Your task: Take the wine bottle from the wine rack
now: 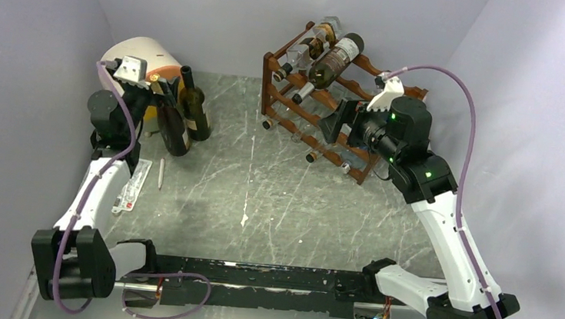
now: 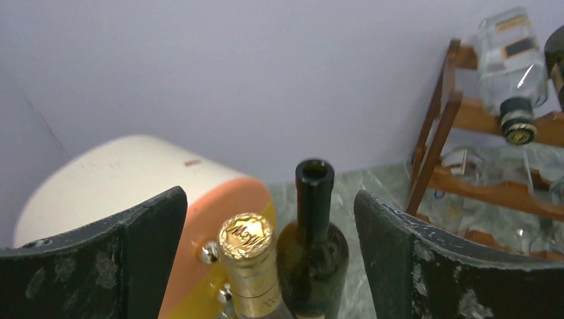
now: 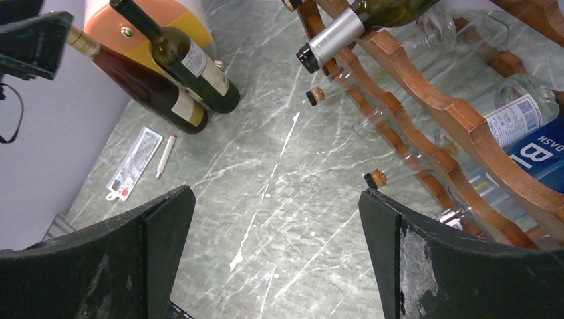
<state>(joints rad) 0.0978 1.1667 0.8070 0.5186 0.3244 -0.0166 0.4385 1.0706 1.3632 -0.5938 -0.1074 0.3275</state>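
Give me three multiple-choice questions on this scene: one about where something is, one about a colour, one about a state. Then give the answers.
1. Where do the upright bottles stand? A. on the rack. B. at the far left of the table, by the drum. C. beside the arm bases.
2. What colour is the foil on the capped upright bottle? A. gold. B. red. C. blue.
3. The other upright bottle's mouth is: A. corked. B. foil-capped. C. open.
Answers: 1 B, both stand next to the orange-and-white drum; 2 A, it shines gold in the left wrist view; 3 C, its neck ends in an empty hole.
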